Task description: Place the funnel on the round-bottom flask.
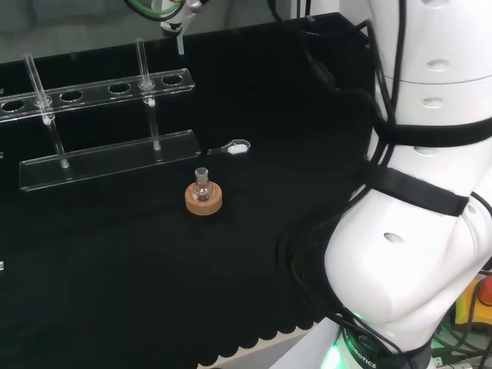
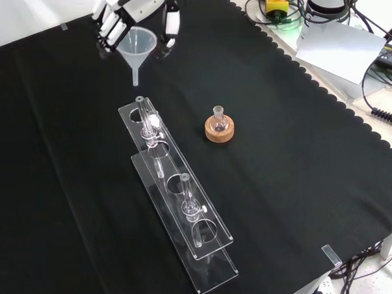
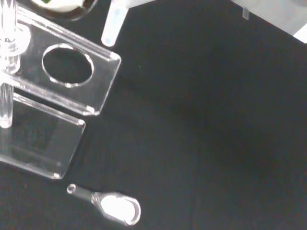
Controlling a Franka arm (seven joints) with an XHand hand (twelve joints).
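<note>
This was a lab. A desk under black cloth carried a clear tube rack, a small flask on a cork ring and a funnel. Cables and a red stop button lay at its edges.

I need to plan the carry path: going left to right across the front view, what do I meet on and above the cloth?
Hand holding the funnel at the top, then the clear test-tube rack, then the round-bottom flask on its cork ring.
</note>
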